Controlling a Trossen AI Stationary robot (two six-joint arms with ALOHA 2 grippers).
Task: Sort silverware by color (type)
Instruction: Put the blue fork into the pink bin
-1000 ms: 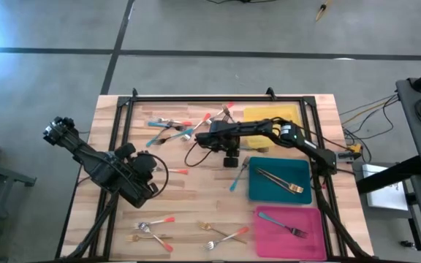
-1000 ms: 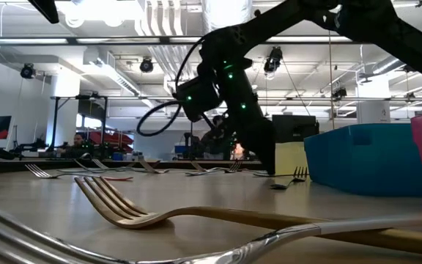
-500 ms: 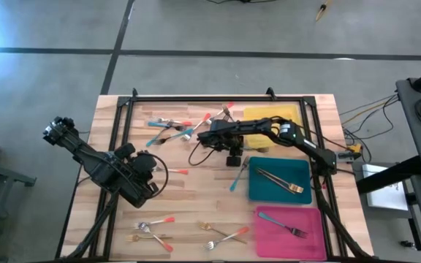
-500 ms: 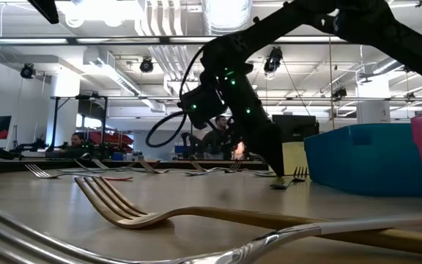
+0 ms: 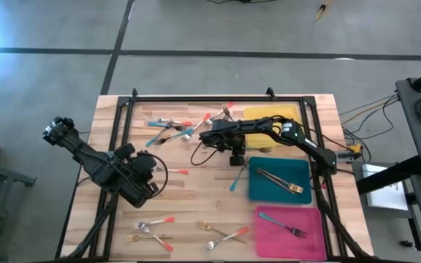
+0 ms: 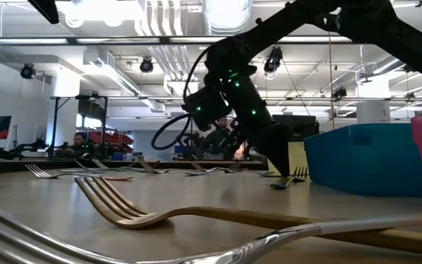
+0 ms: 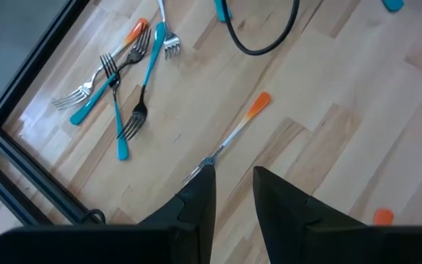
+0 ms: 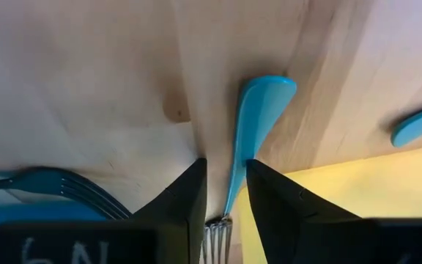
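A teal-handled fork [image 8: 257, 110] [image 5: 240, 174] lies flat on the wood beside the teal tray [image 5: 302, 191]. My right gripper [image 8: 226, 192] [image 5: 234, 155] points steeply down over it, open by a narrow gap. Its fingers stand on either side of the fork's neck, with the tines toward the wrist. I see no touch. In the low view the right fingers [image 6: 277, 163] reach almost to the table beside this fork [image 6: 288, 180]. My left gripper [image 7: 233, 191] [image 5: 150, 183] hangs open high above an orange-handled fork [image 7: 240, 128] at the table's left.
The yellow tray [image 5: 272, 117] stands at the far right. A gold-toned fork [image 5: 280, 179] lies in the teal tray, and a teal fork [image 5: 283, 224] in the pink tray [image 5: 309, 248]. Mixed forks [image 5: 170, 128] lie near the far edge, others [image 5: 225, 235] near the front.
My right gripper has shifted a little toward the table's right edge and sunk toward the teal-handled fork, which has stayed where it was.
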